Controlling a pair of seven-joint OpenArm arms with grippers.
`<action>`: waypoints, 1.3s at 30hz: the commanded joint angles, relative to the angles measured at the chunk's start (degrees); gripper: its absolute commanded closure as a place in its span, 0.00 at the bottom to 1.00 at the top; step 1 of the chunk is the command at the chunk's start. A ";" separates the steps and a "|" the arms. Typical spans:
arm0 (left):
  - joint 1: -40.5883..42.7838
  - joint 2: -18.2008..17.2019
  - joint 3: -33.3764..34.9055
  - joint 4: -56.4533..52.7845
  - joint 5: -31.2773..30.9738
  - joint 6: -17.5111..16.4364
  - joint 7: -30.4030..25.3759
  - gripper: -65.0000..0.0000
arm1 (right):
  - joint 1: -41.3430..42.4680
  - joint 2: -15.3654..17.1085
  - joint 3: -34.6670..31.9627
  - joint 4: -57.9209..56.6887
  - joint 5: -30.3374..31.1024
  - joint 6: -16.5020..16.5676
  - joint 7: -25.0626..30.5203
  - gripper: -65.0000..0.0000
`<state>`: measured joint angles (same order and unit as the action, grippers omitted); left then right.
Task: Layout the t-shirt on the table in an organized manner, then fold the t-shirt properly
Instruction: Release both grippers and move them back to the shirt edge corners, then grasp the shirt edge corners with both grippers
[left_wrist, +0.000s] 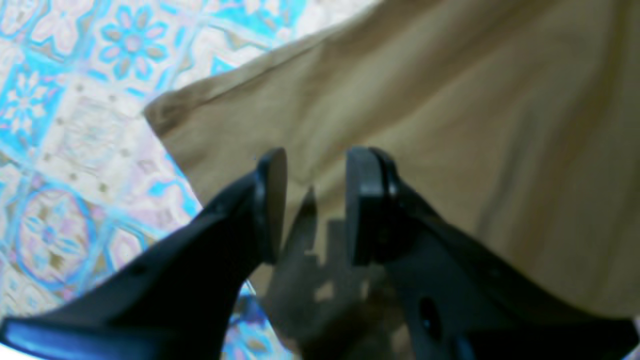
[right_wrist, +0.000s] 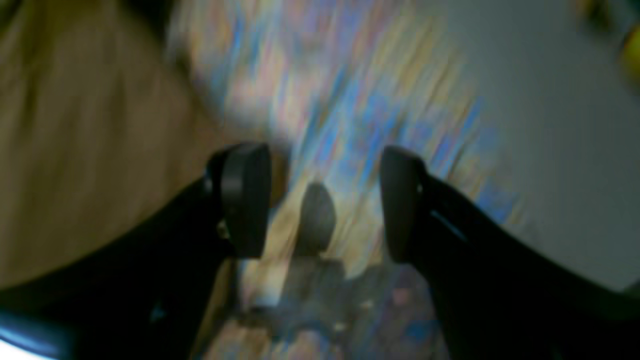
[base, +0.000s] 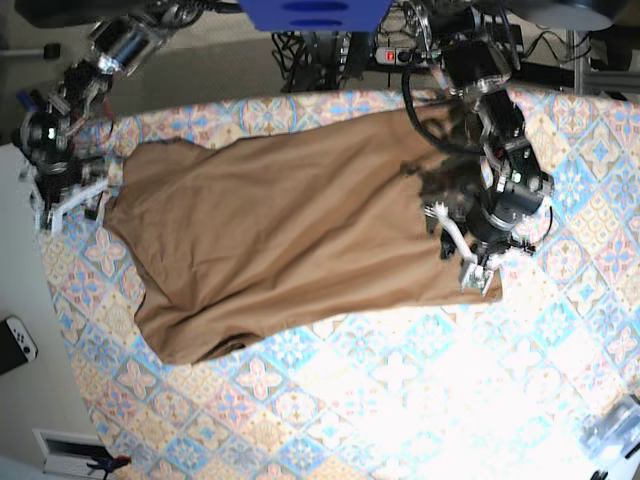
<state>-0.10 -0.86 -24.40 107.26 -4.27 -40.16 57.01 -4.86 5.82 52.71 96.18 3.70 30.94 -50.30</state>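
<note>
The brown t-shirt (base: 290, 230) lies spread across the patterned table (base: 400, 380), with some wrinkles and a wavy edge toward the front left. My left gripper (base: 470, 270) hovers over the shirt's right front corner. In the left wrist view its jaws (left_wrist: 315, 205) stand apart above the fabric (left_wrist: 450, 125) close to the hem corner, holding nothing. My right gripper (base: 65, 205) is at the table's left edge beside the shirt's left end. The right wrist view is motion-blurred; that gripper (right_wrist: 325, 200) is open over the tablecloth (right_wrist: 350, 100), with the shirt (right_wrist: 75, 150) to its left.
A white controller (base: 15, 340) lies on the floor left of the table. Cables and a power strip (base: 400, 50) sit behind the far edge. A pale object (base: 612, 430) rests at the table's front right corner.
</note>
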 joint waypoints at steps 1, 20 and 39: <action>0.32 -0.41 0.01 1.88 -1.92 0.16 -0.97 0.70 | 0.69 1.96 1.31 2.76 3.46 -0.21 2.26 0.49; 10.60 -3.66 -0.08 7.95 -6.32 0.16 -1.06 0.70 | -13.64 1.25 6.68 -1.90 35.11 1.02 -7.50 0.49; 11.13 -3.75 -0.17 7.86 -5.97 0.16 -1.15 0.70 | -13.47 1.34 5.01 -17.72 38.45 7.96 -11.98 0.49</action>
<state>11.46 -4.32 -24.45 114.10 -9.47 -40.25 57.01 -18.26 6.68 57.98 78.41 44.60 39.70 -60.38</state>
